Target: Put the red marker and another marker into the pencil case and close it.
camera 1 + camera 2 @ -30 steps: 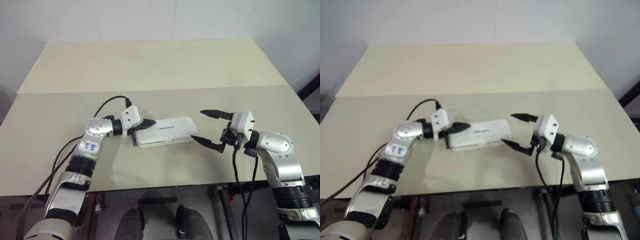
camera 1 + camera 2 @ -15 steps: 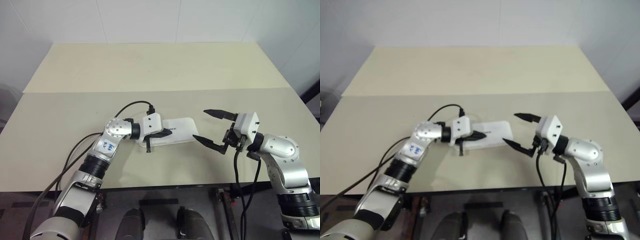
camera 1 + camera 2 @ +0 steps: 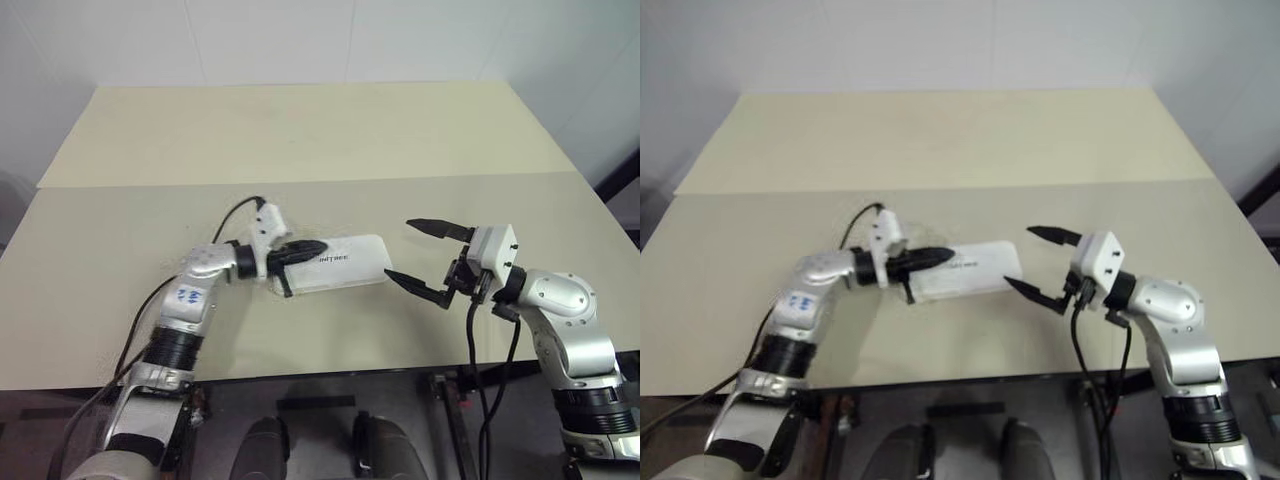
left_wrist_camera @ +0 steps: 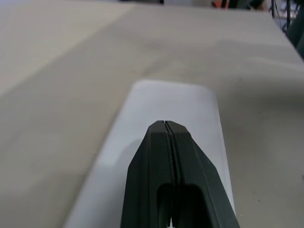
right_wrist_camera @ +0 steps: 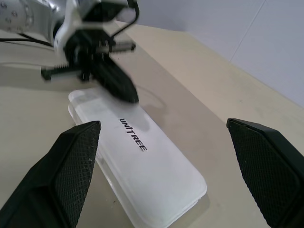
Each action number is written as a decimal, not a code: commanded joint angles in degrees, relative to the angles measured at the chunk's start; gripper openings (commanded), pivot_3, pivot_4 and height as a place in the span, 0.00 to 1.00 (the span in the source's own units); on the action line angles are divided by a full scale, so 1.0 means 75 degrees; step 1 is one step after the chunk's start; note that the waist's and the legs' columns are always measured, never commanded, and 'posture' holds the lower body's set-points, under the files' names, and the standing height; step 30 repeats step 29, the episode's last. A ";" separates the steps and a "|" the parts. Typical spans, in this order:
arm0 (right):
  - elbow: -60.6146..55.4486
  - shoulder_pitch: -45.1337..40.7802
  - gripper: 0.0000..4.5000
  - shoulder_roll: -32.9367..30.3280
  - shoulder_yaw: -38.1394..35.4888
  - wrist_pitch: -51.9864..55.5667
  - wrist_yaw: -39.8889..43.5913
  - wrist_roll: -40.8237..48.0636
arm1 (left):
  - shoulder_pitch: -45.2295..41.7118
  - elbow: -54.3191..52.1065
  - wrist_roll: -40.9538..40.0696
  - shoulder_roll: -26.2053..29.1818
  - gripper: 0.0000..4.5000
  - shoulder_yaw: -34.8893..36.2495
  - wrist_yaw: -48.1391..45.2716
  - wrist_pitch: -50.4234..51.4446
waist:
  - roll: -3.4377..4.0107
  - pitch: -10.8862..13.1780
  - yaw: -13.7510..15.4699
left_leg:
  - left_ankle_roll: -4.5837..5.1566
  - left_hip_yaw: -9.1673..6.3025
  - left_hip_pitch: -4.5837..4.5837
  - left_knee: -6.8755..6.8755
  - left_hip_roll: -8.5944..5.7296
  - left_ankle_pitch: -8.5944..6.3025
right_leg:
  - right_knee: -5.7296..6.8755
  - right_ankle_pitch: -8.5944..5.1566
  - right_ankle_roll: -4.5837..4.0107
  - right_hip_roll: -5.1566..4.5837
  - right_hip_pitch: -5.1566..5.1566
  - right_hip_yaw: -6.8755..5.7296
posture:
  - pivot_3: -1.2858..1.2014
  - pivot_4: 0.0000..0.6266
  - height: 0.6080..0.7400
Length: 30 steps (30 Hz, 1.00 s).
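glossy white plastic case [image 5: 142, 166], matt tabletop [image 3: 300, 130]

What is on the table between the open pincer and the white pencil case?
Nothing. In the left eye view, just bare table lies between the right pincer and the closed pencil case. The right wrist view shows the same.

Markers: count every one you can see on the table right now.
0. The pencil case lies shut on the table; any markers may be hidden inside it. The shut left tool is over its lid.
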 commanded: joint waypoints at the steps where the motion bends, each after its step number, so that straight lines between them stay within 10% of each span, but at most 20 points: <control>1: 0.0157 -0.0124 1.00 0.0064 0.0031 -0.0215 0.0173 0.0108 | 0.0364 -0.0585 -0.0435 0.0432 0.01 0.0612 -0.0004 0.0135 | 0.0000 0.0000 -0.0045 | 0.0000 0.0000 0.0000 0.0000 0.0000 0.0000 | 0.0000 0.0000 0.0000 -0.0001 0.0000 0.0000 | 0.52 0.24 1.00; 16: 0.1035 -0.0679 1.00 -0.0034 -0.0023 -0.0406 0.0749 0.0179 | 0.3010 -0.1824 -0.1785 0.1636 0.99 0.2837 -0.0356 -0.0415 | -0.0001 0.0001 -0.0091 | -0.0002 -0.0001 0.0001 -0.0006 -0.0003 -0.0007 | -0.0004 -0.0005 -0.0010 -0.0024 -0.0002 -0.0003 | 0.52 0.24 1.00; 30: 0.0696 -0.0784 1.00 -0.0441 -0.0145 0.0148 0.0781 0.0356 | 0.3532 -0.2676 -0.2292 0.1682 0.99 0.2811 -0.0212 0.0112 | -0.0001 0.0001 -0.0095 | -0.0013 0.0000 0.0000 -0.0022 0.0007 -0.0016 | -0.0011 -0.0012 -0.0023 -0.0019 -0.0009 -0.0006 | 0.52 0.24 1.00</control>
